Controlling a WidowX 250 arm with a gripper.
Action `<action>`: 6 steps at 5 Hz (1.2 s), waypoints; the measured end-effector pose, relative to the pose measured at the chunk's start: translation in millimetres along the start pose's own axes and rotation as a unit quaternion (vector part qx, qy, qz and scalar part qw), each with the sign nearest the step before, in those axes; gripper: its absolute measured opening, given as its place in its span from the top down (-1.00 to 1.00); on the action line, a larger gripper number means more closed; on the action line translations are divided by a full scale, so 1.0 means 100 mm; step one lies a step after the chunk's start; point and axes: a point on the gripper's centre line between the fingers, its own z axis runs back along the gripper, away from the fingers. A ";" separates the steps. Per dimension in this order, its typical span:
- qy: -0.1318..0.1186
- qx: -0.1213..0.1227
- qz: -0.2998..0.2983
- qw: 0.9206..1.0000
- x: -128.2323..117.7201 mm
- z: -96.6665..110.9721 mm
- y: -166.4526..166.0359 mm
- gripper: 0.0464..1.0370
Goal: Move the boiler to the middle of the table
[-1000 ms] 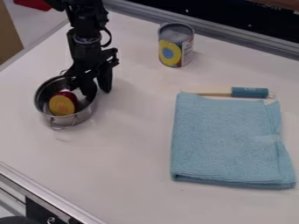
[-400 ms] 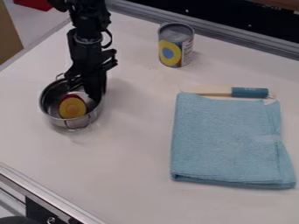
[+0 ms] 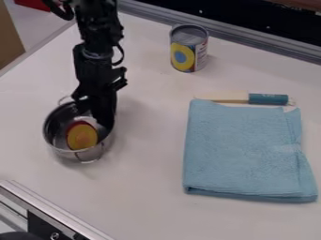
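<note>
My gripper (image 3: 104, 121) is at the upper right rim of the boiler, its fingers closed together on the wall there. The boiler is a shiny metal pot (image 3: 55, 143) with thin wire handles, at the left of the white table. Inside it lies a round yellow and red item (image 3: 82, 136). The gripper hides part of the pot's right rim and inner wall. Whether the pot's base touches the table I cannot tell.
A tin can (image 3: 188, 48) stands upright toward the back. On the right lie a folded blue cloth (image 3: 248, 150) and, along its upper edge, a brush-like tool with a teal handle (image 3: 268, 99). A metal rail (image 3: 53, 210) borders the table at lower left.
The fingers were spread over the pot's rim and have closed on it. Gripper and pot have moved down the view and slightly right, with the yellow and red item inside.
</note>
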 end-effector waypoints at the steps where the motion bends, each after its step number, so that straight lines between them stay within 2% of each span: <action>1: -0.003 0.001 -0.002 1.000 -0.20 0.04 0.03 0.98; 2: -0.020 -0.006 0.006 1.000 -0.44 0.05 0.10 0.98; 3: -0.023 -0.007 0.011 1.000 -0.61 0.06 0.15 0.98; 4: -0.024 0.004 0.005 1.000 -0.71 0.06 0.17 0.98; 6: -0.033 0.006 0.003 0.999 -0.90 0.01 0.21 0.94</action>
